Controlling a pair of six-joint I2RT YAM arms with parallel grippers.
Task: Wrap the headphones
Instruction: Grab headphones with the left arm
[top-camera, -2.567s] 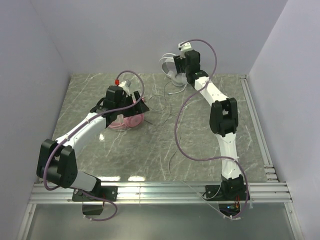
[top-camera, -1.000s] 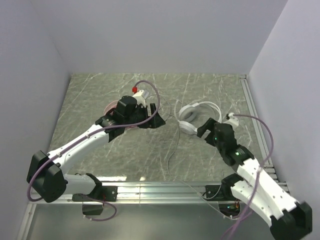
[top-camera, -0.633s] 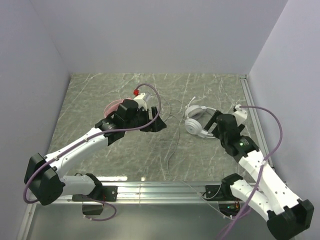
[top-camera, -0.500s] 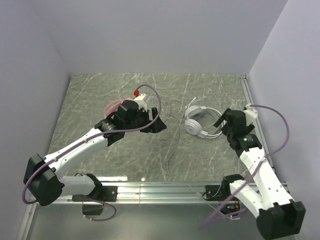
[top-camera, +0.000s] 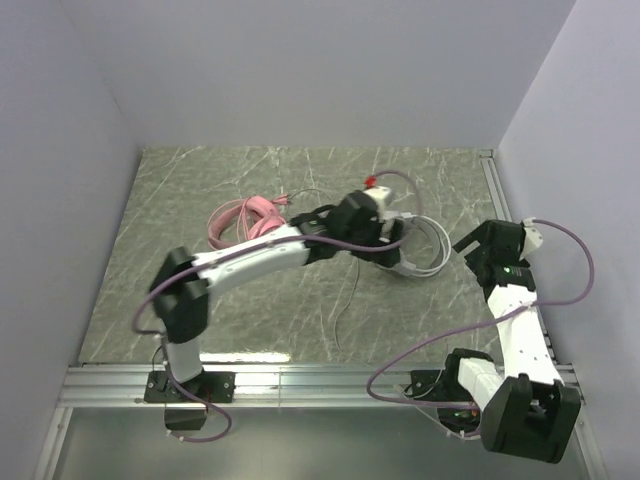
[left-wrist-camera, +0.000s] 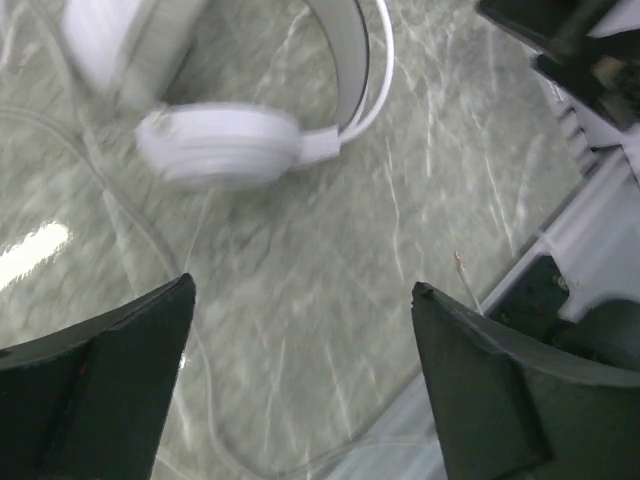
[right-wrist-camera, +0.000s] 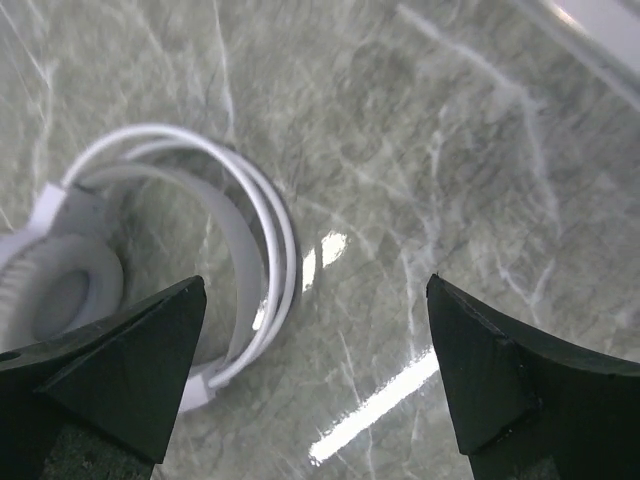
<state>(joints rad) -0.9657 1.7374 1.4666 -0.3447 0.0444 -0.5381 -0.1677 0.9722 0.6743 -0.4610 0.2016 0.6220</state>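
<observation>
Two headsets on the table (top-camera: 200, 290): the pink one (top-camera: 245, 217) lies left of centre, well apart from both grippers, and the white one (top-camera: 437, 250) lies right of centre with both arms near it. The left gripper (left-wrist-camera: 300, 400) hovers just above it, jaws wide apart with nothing between them. Its camera shows an earcup (left-wrist-camera: 220, 148) and part of the headband just ahead of the fingers. The right gripper (right-wrist-camera: 310, 385) sits beside it on the right, jaws also spread and empty, looking down at the headband (right-wrist-camera: 262, 262).

My guess on handling: these look light, so a nudge will probably slide the whole headset across that smooth marble-look top. The band looks like stiff, slick plastic, so it's a solid place to pinch and hold the thing down. The earcups are wide with soft cushions, so a grip there would be squishy and could slip.

The cable (top-camera: 344, 305) is the fiddly bit. It's thin and floppy and lies loose on the table toward the near edge. I'd pin the band with one gripper and pick the cable up close to the earcup with the other. Yanking it could stress the joint where it enters the cup.
</observation>
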